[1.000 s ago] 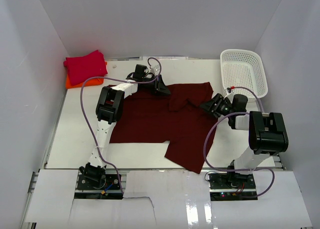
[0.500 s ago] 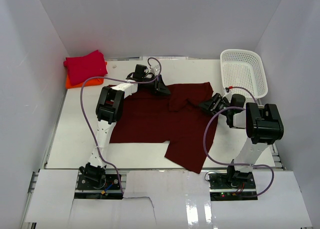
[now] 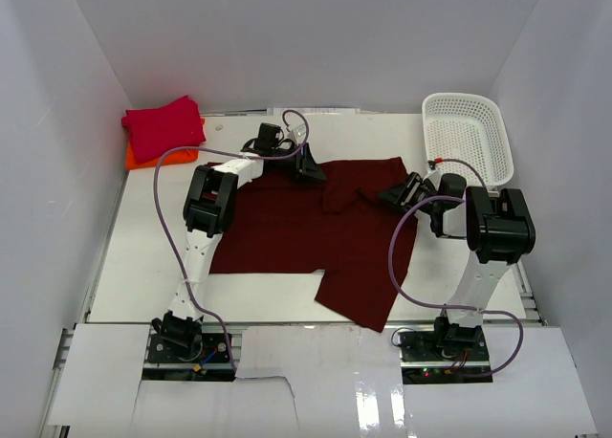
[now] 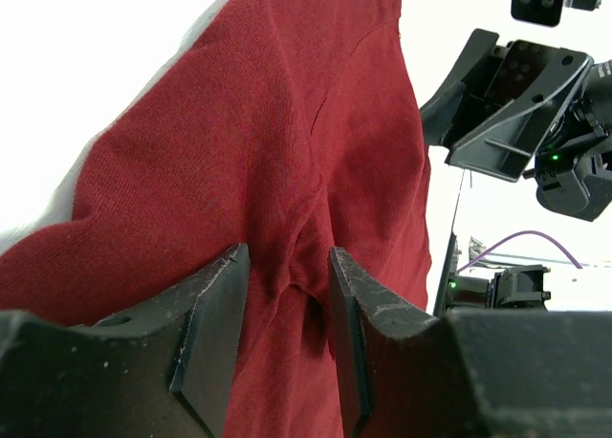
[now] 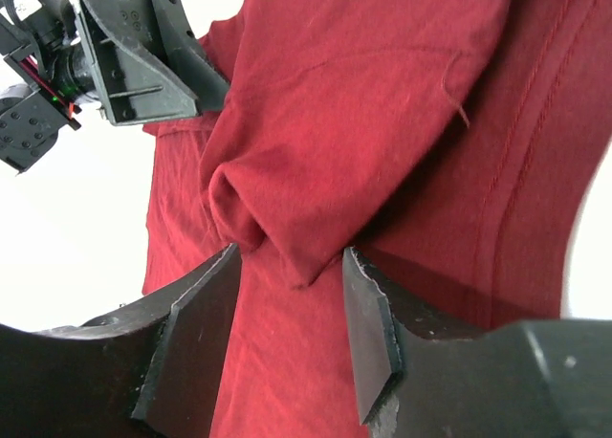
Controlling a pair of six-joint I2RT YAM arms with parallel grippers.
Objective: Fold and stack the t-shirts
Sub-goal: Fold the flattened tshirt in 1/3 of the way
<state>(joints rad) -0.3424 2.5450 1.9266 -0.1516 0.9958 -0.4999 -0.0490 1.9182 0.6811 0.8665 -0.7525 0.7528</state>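
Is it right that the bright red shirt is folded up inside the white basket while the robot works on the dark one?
Not quite. The top view shows the bright red shirt folded on the orange shirt in the far left corner; the white basket holds no shirt. Both grippers are at the dark shirt.
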